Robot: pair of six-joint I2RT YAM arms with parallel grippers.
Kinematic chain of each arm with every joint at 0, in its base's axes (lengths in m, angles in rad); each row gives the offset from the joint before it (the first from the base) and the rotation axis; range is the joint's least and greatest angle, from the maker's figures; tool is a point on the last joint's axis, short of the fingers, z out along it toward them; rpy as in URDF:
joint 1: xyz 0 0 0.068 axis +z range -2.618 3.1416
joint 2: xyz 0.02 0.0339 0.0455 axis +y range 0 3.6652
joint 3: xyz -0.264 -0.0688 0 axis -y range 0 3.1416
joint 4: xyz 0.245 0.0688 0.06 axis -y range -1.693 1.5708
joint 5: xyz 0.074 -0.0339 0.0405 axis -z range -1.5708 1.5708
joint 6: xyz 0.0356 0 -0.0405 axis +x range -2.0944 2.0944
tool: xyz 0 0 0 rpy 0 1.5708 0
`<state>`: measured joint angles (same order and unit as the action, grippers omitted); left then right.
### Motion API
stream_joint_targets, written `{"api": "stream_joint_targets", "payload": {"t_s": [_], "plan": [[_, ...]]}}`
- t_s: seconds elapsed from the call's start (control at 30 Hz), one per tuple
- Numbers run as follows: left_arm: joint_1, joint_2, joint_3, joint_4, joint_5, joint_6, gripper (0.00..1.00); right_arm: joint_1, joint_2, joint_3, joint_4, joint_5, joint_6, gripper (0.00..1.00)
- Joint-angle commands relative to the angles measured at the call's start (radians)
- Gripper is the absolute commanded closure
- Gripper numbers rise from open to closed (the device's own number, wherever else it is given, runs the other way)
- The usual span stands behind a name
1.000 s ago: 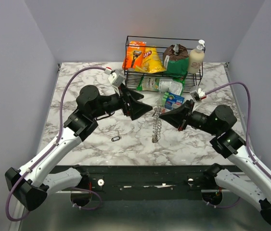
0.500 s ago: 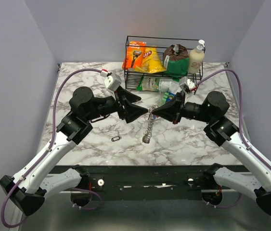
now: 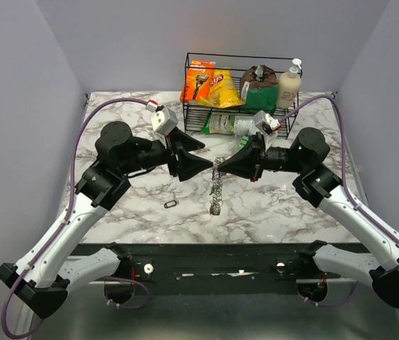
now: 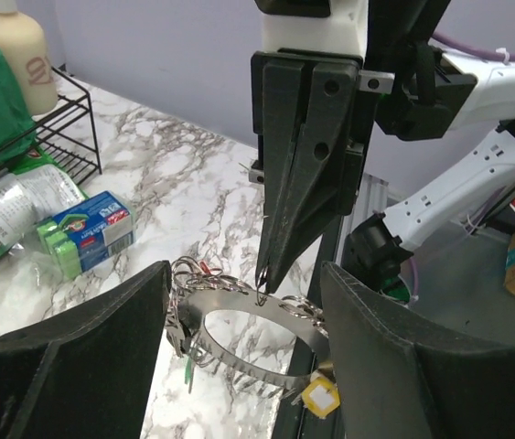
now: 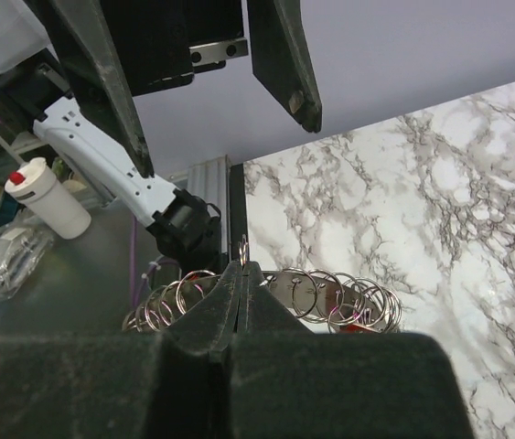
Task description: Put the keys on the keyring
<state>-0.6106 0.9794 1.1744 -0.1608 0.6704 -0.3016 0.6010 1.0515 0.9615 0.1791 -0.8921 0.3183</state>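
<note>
The keyring (image 4: 239,322) is a flat silver band strung with many small rings (image 5: 335,297), hanging in the air as a chain (image 3: 217,188) at mid-table. My right gripper (image 5: 241,267) is shut on one small ring at its top, its tip (image 4: 263,273) pointing sideways. My left gripper (image 4: 245,279) is open, its fingers (image 4: 74,366) standing at either end of the band; contact cannot be judged. A green-headed key (image 4: 188,370), a yellow-headed key (image 4: 319,395) and a red tag (image 4: 204,268) hang from it. A small dark key (image 3: 171,203) tag lies on the marble.
A black wire basket (image 3: 284,60) at the back holds snack bags, a razor pack and a soap bottle. Flat packets (image 3: 231,125) lie in front of it. A blue-green box (image 4: 88,233) sits near them. The table's front edge runs just below the hanging chain.
Both grippers have shifted left and closer together. The keyring still dangles from the right gripper. My left jaws have narrowed around its band.
</note>
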Motion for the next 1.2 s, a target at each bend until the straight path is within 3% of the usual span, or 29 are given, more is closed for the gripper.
{"api": "stream_joint_targets", "payload": {"t_s": [0.0, 0.23, 0.37, 0.7, 1.17], "plan": [[0.008, 0.013, 0.034, -0.06, 0.136, 0.105, 0.27, 0.002, -0.008, 0.055, 0.077, -0.059, 0.015, 0.99], [0.009, 0.05, 0.085, -0.167, 0.198, 0.19, 0.31, 0.0, -0.015, 0.06, 0.066, -0.07, 0.016, 0.99], [0.009, 0.065, 0.085, -0.163, 0.219, 0.182, 0.39, 0.0, -0.005, 0.065, 0.065, -0.074, 0.016, 0.99], [0.011, 0.093, 0.091, -0.144, 0.281, 0.18, 0.46, 0.0, 0.004, 0.072, 0.065, -0.085, 0.018, 0.99], [0.009, 0.154, 0.116, -0.131, 0.327, 0.137, 0.67, 0.0, -0.013, 0.054, 0.057, -0.068, 0.013, 0.99]]}}
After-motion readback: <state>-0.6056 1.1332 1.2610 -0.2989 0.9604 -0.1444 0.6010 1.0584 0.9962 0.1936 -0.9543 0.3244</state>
